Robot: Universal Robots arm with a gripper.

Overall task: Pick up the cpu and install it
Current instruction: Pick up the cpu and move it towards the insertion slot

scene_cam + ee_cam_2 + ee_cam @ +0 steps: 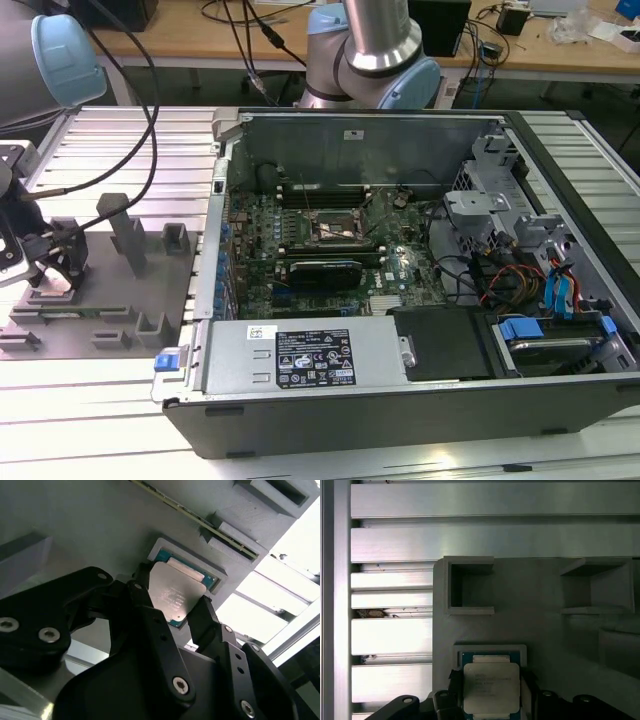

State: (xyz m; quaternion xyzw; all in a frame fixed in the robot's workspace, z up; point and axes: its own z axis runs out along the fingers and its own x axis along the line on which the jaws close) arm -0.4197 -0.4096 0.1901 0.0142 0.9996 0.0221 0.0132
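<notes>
The cpu (pixel 172 594) is a flat silvery square with a green rim, seen in both wrist views (pixel 491 687). It lies at a shallow square pocket of the grey tray (pixel 535 620). My gripper (pixel 173 598) has a black finger pressed against each of two opposite edges of the chip, so it is shut on the cpu. In the exterior view the gripper (pixel 48 265) hangs low over the grey tray (pixel 110 330) at the exterior view's left. The socket frame (pixel 336 228) sits on the motherboard inside the open computer case.
Upright grey posts (pixel 128 232) stand on the tray close to the gripper. The open computer case (pixel 400 375) lies at the exterior view's right, with cables, drive bays and a power supply inside. Black cables (pixel 150 130) hang from the robot's arm in front of the ribbed metal table.
</notes>
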